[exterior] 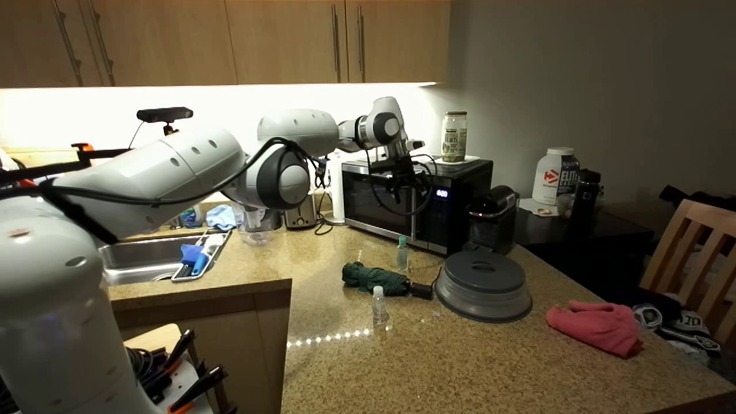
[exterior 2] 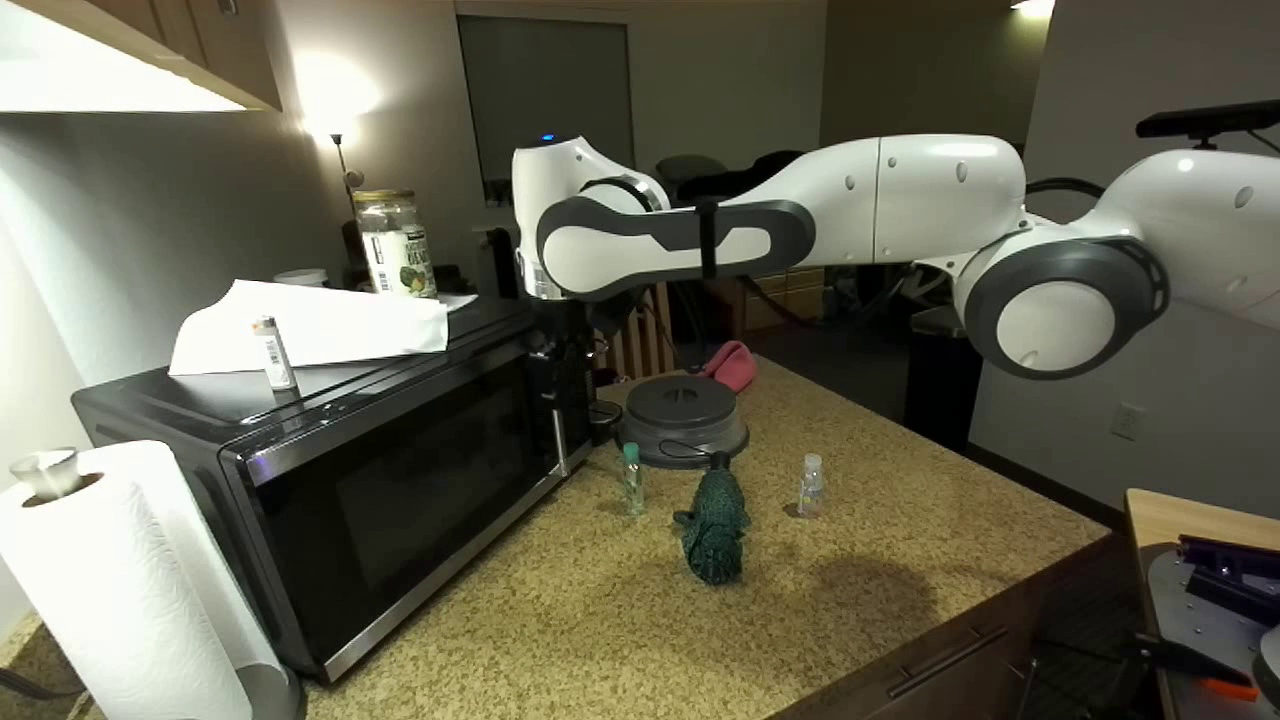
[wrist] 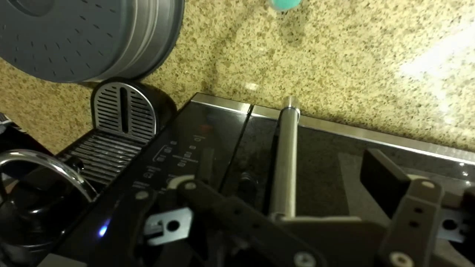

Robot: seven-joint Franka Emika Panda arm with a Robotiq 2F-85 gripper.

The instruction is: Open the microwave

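The black microwave (exterior 2: pixel 400 500) sits on the counter with its door flush in the frame, in both exterior views. Its upright metal handle (wrist: pixel 286 163) runs down the door beside the control panel (wrist: pixel 178 159), as the wrist view shows. My gripper (wrist: pixel 291 163) is at the door front, fingers spread wide: one finger (wrist: pixel 384 181) lies over the glass side, the opposite one over the panel side. The handle appears between them in that view, touching neither; how deep the fingers reach past it I cannot tell. In an exterior view the gripper (exterior: pixel 405 187) partly hides the handle.
A dark coffee maker (exterior: pixel 491 221) and a grey domed lid (exterior: pixel 483 284) stand beside the microwave. In front lie a green umbrella (exterior: pixel 376 280) and two small bottles. A jar (exterior 2: pixel 397 250) and white paper (exterior 2: pixel 310 325) rest on top; a paper towel roll (exterior 2: pixel 120 600) flanks it.
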